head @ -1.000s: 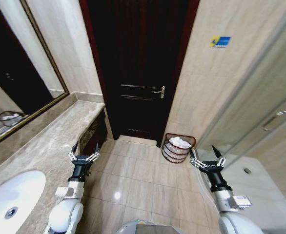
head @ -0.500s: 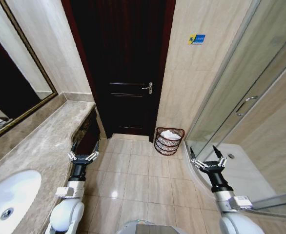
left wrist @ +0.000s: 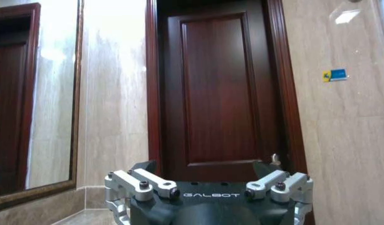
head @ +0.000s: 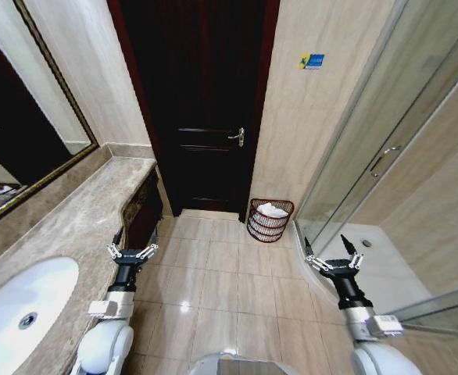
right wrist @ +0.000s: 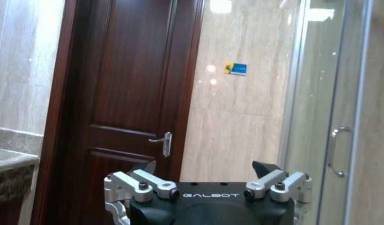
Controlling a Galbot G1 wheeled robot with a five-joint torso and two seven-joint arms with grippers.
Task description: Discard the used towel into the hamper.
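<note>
- Hamper [head: 270, 220] on the floor [head: 229, 281], against the wall just right of the door [head: 202, 109], with a towel [head: 272, 209] inside.
- Counter [head: 73, 234] along the left, sink [head: 22, 312] set in it, mirror [head: 18, 141] above.
- Shower enclosure [head: 401, 180] on the right.
- Left gripper [head: 133, 251] beside the counter edge, right gripper [head: 334, 262] before the shower, both spread wide, well short of the hamper.

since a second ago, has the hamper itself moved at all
No. The hamper sits on the floor against the wall just right of the dark door, as before. Its shift in the picture comes from the camera moving.
</note>
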